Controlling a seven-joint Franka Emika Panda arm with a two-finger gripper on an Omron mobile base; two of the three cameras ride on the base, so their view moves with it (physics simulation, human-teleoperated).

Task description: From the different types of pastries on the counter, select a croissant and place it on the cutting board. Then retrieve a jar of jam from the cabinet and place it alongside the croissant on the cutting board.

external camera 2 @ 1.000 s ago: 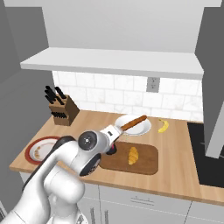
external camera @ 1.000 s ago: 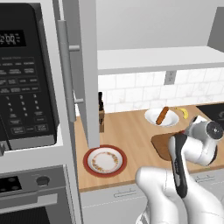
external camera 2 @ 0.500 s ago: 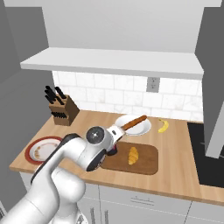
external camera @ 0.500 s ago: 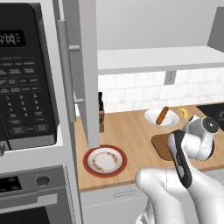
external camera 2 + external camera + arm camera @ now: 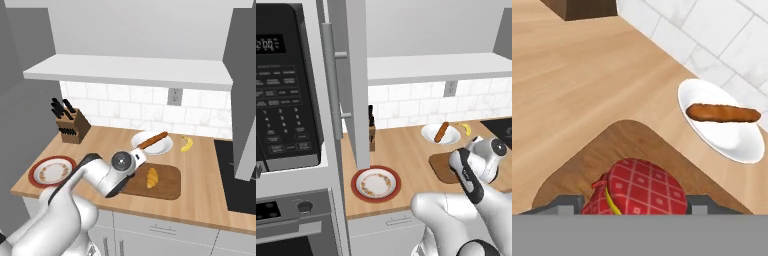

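In the hand view the jar of jam (image 5: 637,190), with its red checked lid, sits between my fingertips, and my gripper (image 5: 634,204) is shut on it just above the near corner of the dark-brown cutting board (image 5: 627,145). The golden croissant (image 5: 152,177) lies on the cutting board (image 5: 170,189) in the right base view, just right of my hand. The orange-brown stick pastry (image 5: 723,113) rests on a white plate (image 5: 737,142) behind the board. The grey cabinet door (image 5: 353,75) hangs open at the left.
A red-rimmed plate (image 5: 51,170) sits at the counter's left front. A knife block (image 5: 70,127) stands against the tiled wall. A yellow curved item (image 5: 187,144) lies right of the white plate. A black cooktop (image 5: 240,175) borders the counter at the right, and the microwave (image 5: 283,85) is far left.
My hand has barely moved with the jar and still sits over the cutting board's near-left corner. The croissant and the plates have stayed where they were.
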